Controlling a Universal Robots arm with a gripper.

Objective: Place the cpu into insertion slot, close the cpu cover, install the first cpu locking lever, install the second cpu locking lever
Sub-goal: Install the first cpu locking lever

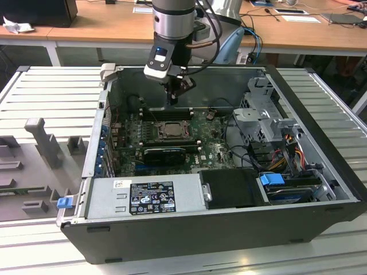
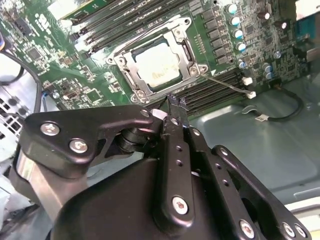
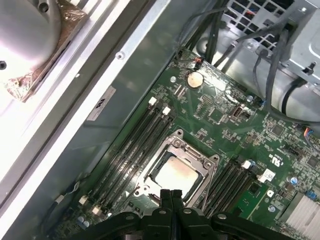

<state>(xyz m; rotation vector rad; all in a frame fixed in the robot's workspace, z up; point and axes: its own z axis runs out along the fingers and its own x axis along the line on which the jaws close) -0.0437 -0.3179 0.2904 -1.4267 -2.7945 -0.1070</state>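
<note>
The cpu [image 2: 156, 62] [image 3: 175, 175] lies flat in the insertion slot [image 1: 170, 130], pale face up. The cpu cover [image 2: 185, 48] [image 3: 201, 159], a silvery frame, lies down around it. A thin metal locking lever [image 2: 227, 83] runs out from the slot's corner over the memory slots; whether it is latched I cannot tell. My gripper [image 1: 174, 98] [image 2: 175, 102] [image 3: 171, 192] hangs just above the slot's edge, shut with nothing between its black fingers.
The green board sits deep in an open computer case [image 1: 298, 86] with tall walls. Memory slots [image 3: 132, 145] flank the socket on both sides. A black ribbed card [image 1: 164, 153], a power supply [image 1: 143, 195], a drive cage [image 1: 269, 117] and loose cables [image 1: 287, 149] crowd the case.
</note>
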